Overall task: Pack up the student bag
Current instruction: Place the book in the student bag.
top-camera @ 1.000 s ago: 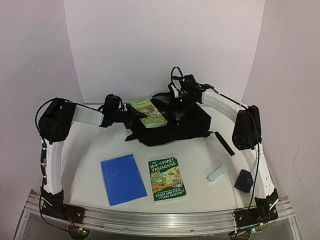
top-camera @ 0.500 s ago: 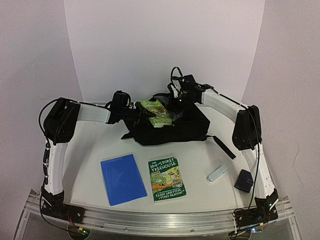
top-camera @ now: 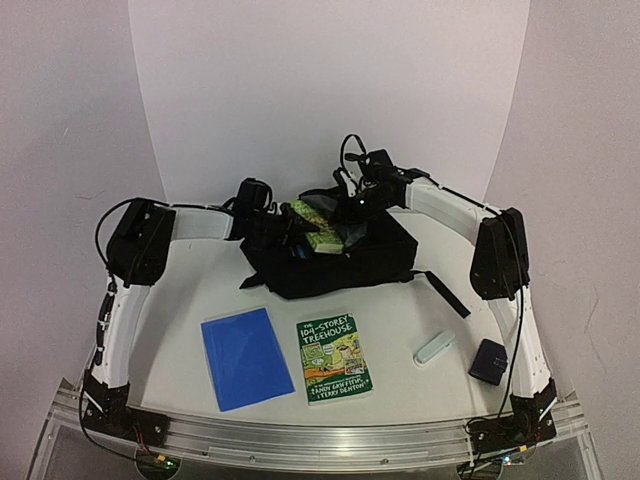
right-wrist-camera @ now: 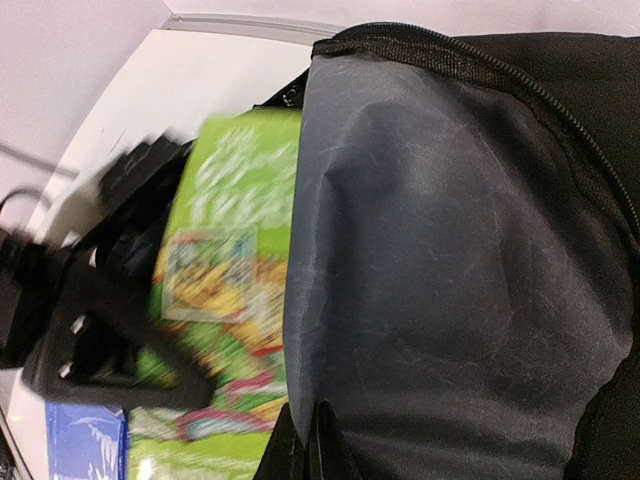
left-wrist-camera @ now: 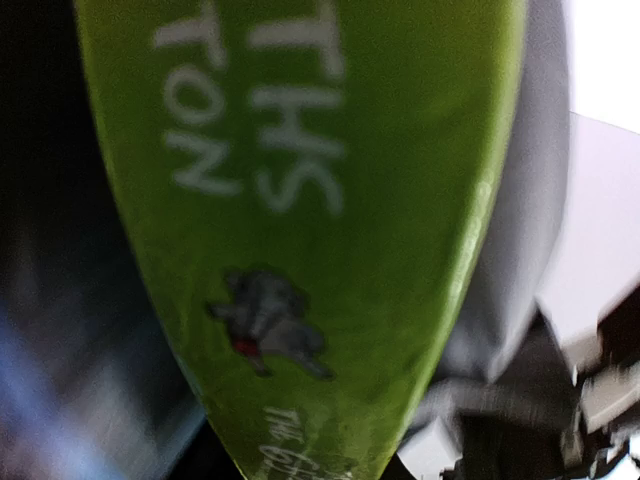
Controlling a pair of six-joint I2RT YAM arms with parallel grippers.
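The student bag (top-camera: 335,262) is a large soft black fabric backpack. It lies at the middle of the white desk (top-camera: 180,290) towards its far edge, with its mouth turned to the left side. A black webbing strap (top-camera: 446,292) trails from it over the desk towards the right edge.

The right gripper (top-camera: 352,208) is clenched on the upper lip of the bag's mouth. In the right wrist view the grey inner lining (right-wrist-camera: 450,260) rises stretched from the pinch, and the black zip (right-wrist-camera: 520,85) runs along its top.

The left gripper (top-camera: 288,232) grasps a bright green paperback book (top-camera: 314,226) and holds it at the bag's mouth. In the right wrist view, one long edge of the book is covered by the lining. In the left wrist view the green cover fills most of the picture — blurred white lettering and a small grey figure show on it.

Four things lie flat and apart along the near edge:
- a flat blue rectangular folder (top-camera: 246,357), left of the middle
- just beside it, a second green paperback titled "The 104-Storey Treehouse" (top-camera: 333,358)
- a small white bar-shaped item (top-camera: 434,347), further right — what it is I cannot tell
- a small dark-blue pouch (top-camera: 489,360), close to the near right corner
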